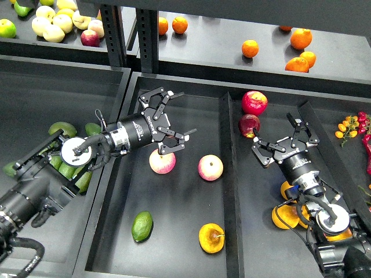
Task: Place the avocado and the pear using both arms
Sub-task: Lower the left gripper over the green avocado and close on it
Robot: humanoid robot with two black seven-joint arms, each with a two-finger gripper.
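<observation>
The green avocado [142,226] lies at the front left of the middle black tray [179,200]. The yellow-orange pear [211,237], with a short brown stem, lies to its right near the tray's front. My left gripper [172,120] hangs over the back of this tray, open and empty, just above a pink-and-yellow apple [162,161]. My right gripper [279,133] is open and empty over the right tray, beside a dark red apple [248,125]. Both grippers are well behind the avocado and the pear.
A second pink-and-yellow apple [210,167] lies mid-tray. A red apple [254,102] sits at the back of the right tray, and yellow-orange pears lie under my right arm. Several avocados [62,128] fill the left bin. The upper shelf holds oranges [301,39] and pale fruit [53,23].
</observation>
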